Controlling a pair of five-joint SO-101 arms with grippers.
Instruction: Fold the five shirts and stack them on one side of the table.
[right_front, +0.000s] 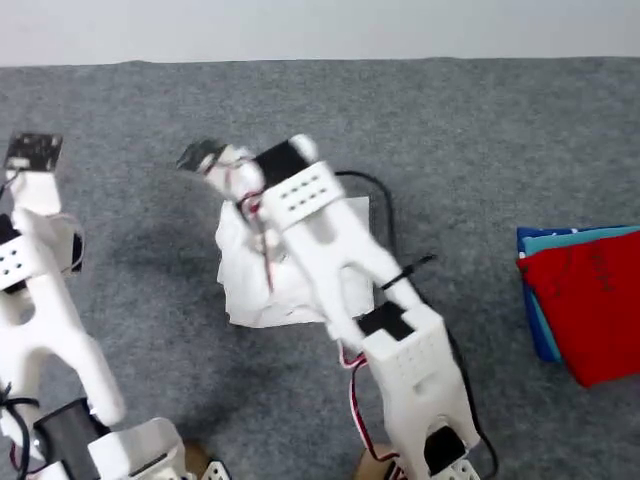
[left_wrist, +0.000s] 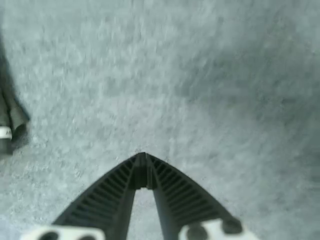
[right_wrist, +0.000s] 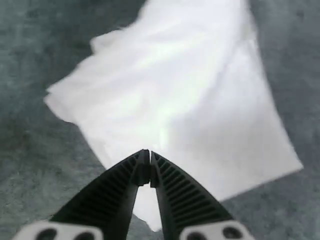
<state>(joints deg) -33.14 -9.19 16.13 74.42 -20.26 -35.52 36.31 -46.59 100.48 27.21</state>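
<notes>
Near the white shirt (right_wrist: 175, 100), right gripper (right_wrist: 145, 157) pinched closed (empty).

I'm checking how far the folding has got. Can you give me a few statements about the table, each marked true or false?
1. A red shirt tops the stack. True.
2. The white shirt lies on that stack. False: it lies apart from it, mid-table, under the right arm.
3. The left gripper is open. False: its fingers are shut, over bare table.
4. The right gripper is over the white shirt. True.
</notes>
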